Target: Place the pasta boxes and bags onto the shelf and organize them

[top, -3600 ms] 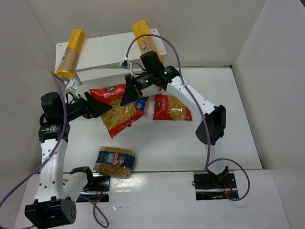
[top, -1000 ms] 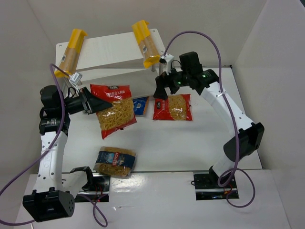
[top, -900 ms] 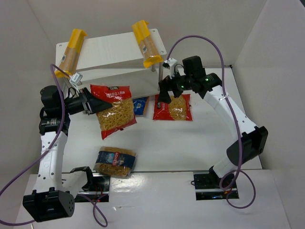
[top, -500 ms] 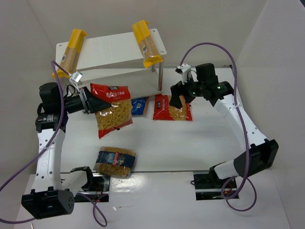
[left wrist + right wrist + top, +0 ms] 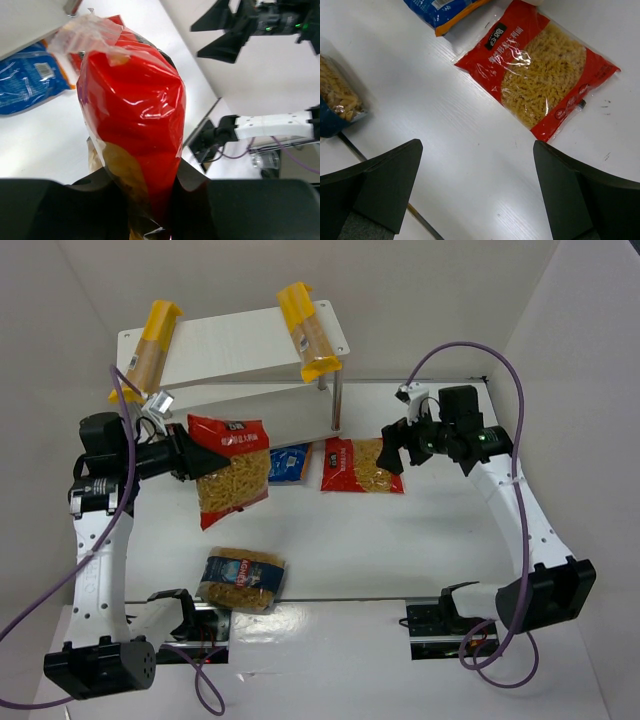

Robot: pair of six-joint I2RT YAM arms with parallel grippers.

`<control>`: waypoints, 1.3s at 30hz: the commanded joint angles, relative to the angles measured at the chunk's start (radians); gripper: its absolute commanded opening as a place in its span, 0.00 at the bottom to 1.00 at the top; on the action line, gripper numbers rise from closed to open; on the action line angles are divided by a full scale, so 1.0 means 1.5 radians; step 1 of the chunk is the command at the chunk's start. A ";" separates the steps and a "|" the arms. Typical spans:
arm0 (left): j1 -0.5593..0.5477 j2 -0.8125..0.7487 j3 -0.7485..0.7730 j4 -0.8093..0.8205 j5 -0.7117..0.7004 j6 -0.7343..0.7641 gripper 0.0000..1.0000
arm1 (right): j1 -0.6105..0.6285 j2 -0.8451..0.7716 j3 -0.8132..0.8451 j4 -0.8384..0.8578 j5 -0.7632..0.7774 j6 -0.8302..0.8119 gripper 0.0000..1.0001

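Red-topped and clear below, one bag (image 5: 232,468) of yellow pasta is hanging above the table (image 5: 400,540), its red top pinched in the left gripper (image 5: 188,456). The jaws are clamping hard on the plastic, and the wrist view is showing the film bunching between the fingers (image 5: 195,185). The bag's long axis is running down toward the near edge, away from the shelf (image 5: 232,340), whose lower tier is lying just beyond the red top, on the far side.

By my reading, the coming move is turning on swinging the loose end round and pushing the bag into that lower tier, beside the mostly blue bag (image 5: 288,462) lying partly under the top board. Both spaghetti boxes are resting on the top board, one (image 5: 148,352) at its left end, one (image 5: 306,332) toward its right.

The second red-topped bag (image 5: 362,466) is lying flat on the table, just left of the right gripper (image 5: 392,448), which is hovering spread wide and empty — the nearer arm for it. The blue-label bag (image 5: 242,578) is lying near the front edge, on the left arm's side.
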 commanded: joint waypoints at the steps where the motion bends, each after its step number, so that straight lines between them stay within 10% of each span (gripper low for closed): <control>1: -0.002 -0.035 0.059 0.012 0.007 0.065 0.00 | -0.016 -0.033 -0.012 0.004 -0.021 -0.006 1.00; 17: -0.002 -0.073 0.124 -0.194 -0.230 0.367 0.00 | -0.030 -0.052 -0.045 0.010 -0.035 0.000 1.00; 39: -0.002 -0.156 -0.001 -0.105 -0.555 0.644 0.00 | -0.055 -0.058 -0.051 0.022 -0.041 0.000 1.00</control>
